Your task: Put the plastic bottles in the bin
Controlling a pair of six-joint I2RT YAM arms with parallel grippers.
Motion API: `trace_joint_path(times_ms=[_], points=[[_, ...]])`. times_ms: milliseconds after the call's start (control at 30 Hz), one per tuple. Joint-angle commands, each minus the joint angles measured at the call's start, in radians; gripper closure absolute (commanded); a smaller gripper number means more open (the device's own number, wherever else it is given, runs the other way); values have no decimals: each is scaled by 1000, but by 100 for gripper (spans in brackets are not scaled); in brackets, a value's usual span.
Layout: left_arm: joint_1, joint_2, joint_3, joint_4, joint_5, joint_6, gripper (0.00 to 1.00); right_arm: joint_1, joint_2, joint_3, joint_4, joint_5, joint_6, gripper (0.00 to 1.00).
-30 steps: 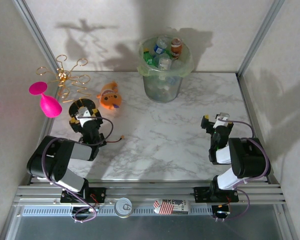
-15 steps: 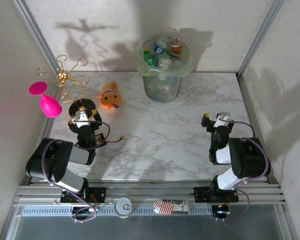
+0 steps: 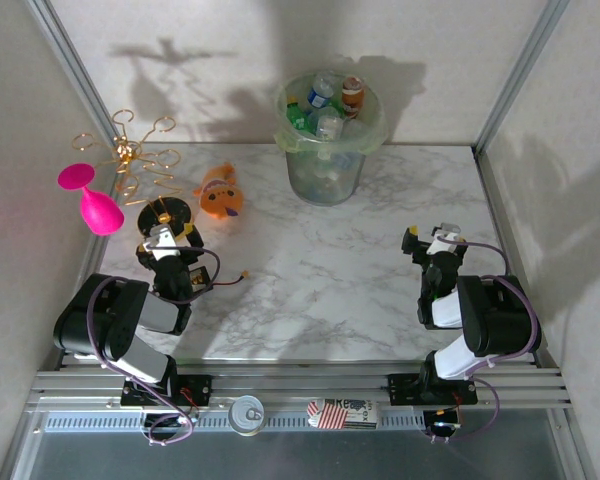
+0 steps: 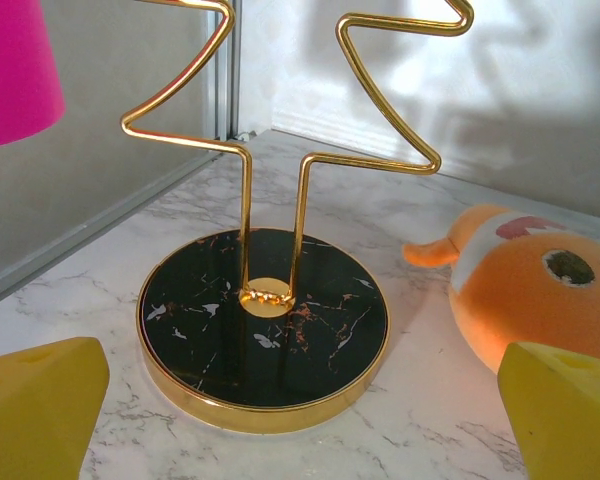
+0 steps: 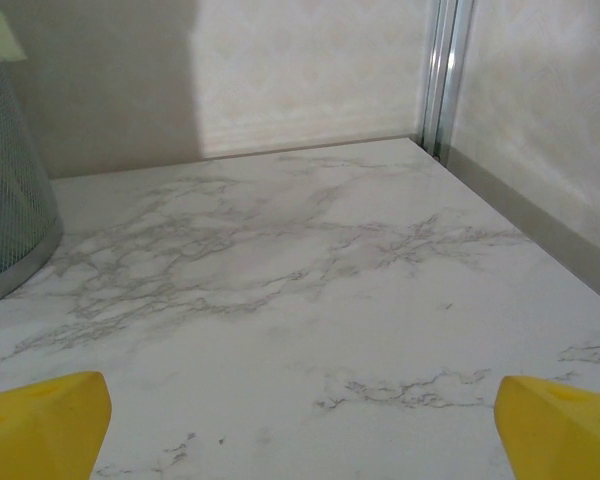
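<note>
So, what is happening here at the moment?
Nothing is being handled right now. The left pincer and the right pincer are both open and hold nothing, low over the near part of the table. The plastic bottles sit piled in the bin at the far side. The left pincer faces the gold rack's black base and the orange plush toy.

I find the bottles [image 3: 325,100] in the bin [image 3: 325,180]; left of it sits the plush toy [image 3: 220,197], farther left the stand [image 4: 265,345].
</note>
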Motion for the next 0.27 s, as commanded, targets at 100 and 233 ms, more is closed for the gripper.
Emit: trace_joint_path(times_ms=[100, 233], points=[[-1, 3, 5, 34, 6, -1, 0, 4, 4, 4, 41, -4, -1, 1], [-1, 4, 8, 28, 5, -2, 0, 4, 4, 2, 45, -5, -1, 1]])
